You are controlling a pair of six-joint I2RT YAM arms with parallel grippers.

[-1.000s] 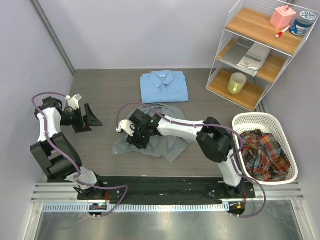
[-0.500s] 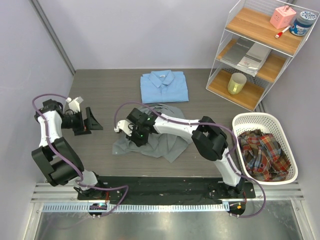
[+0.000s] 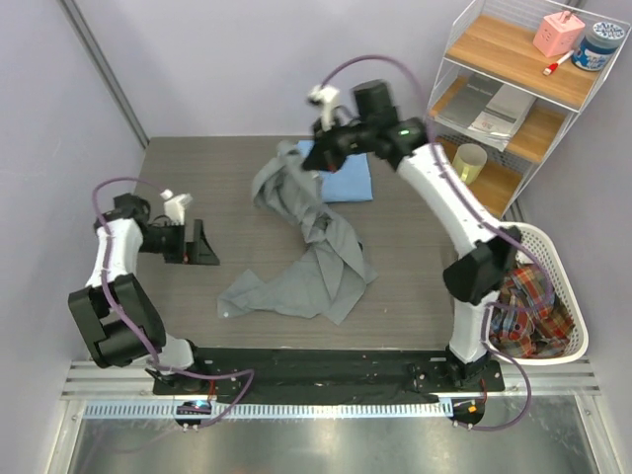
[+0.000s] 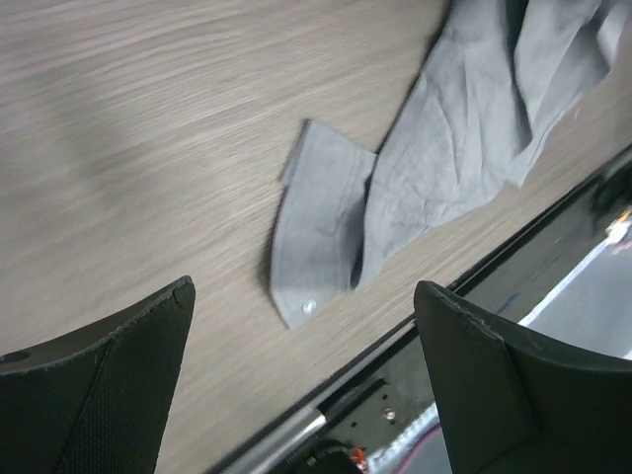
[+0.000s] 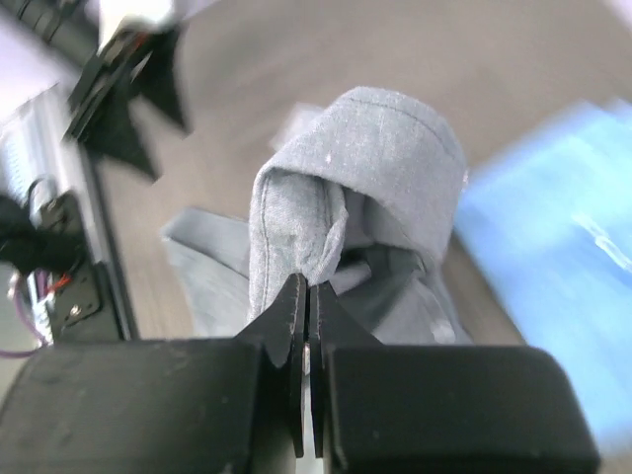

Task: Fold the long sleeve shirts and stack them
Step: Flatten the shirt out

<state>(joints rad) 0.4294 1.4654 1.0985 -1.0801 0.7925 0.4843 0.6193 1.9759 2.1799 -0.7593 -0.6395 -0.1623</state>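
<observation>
Right pincer (image 5: 306,296) now clenched on grey shirt (image 3: 314,227), hoisted off surface (image 3: 197,178) toward blue shirt (image 3: 353,182). Left pincer (image 3: 202,247) released. Spreading next, likely.

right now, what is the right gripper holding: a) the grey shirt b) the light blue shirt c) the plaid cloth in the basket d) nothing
a: the right gripper is shut on a fold of the grey shirt, holding one end raised.
</observation>
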